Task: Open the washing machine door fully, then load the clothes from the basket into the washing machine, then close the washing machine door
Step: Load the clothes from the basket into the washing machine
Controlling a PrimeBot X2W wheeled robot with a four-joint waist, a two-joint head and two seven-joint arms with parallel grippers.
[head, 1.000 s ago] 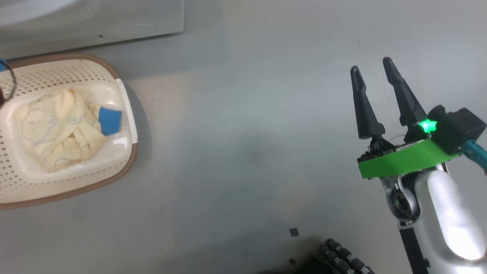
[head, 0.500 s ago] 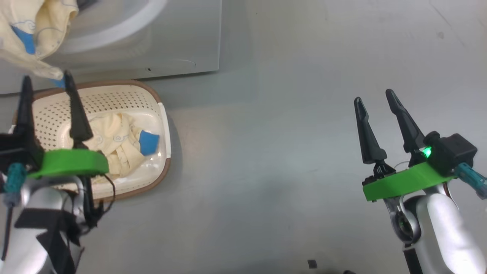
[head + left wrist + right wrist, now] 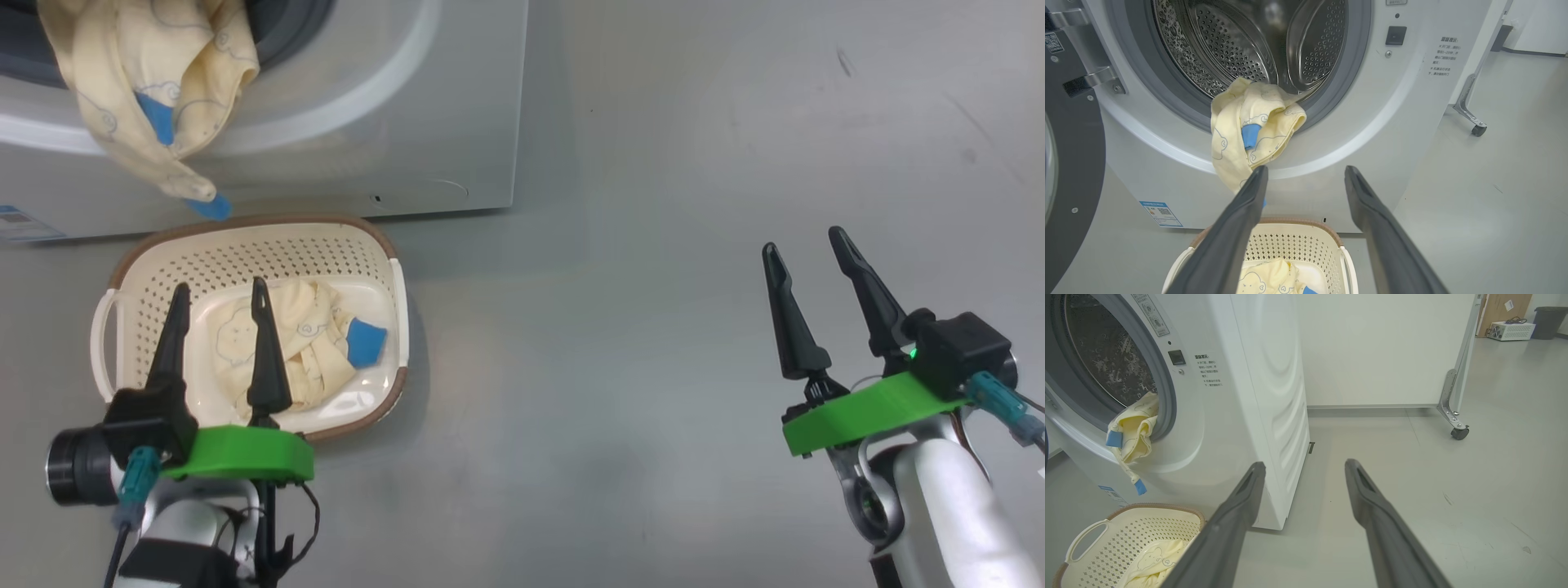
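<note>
Head view: the left gripper [image 3: 220, 283], spread and empty, hovers above the basket [image 3: 286, 253] at 8 o'clock, where cream clothes [image 3: 310, 347] lie bunched. One garment [image 3: 155, 73] droops from the washing machine [image 3: 392, 147] mouth at 11 o'clock. It would be best to pinch the thickest fold, lift clear of the basket, and push both pieces deep inside. At 4 o'clock the right gripper [image 3: 802, 238] hangs spread too.

The white washing machine [image 3: 1412, 122] stands with its black-rimmed door [image 3: 1073, 163] swung open to one side, baring the perforated steel drum [image 3: 1229, 41] and grey gasket [image 3: 1357, 61]. A cream-yellow garment [image 3: 1249, 130] with blue outline prints and blue patches hangs out of the opening, over the gasket. The cream perforated basket [image 3: 245, 253], brown-rimmed, sits on the floor [image 3: 620, 367] just in front of the machine, holding more cream clothes [image 3: 286, 359] and a blue piece [image 3: 366, 341].
</note>
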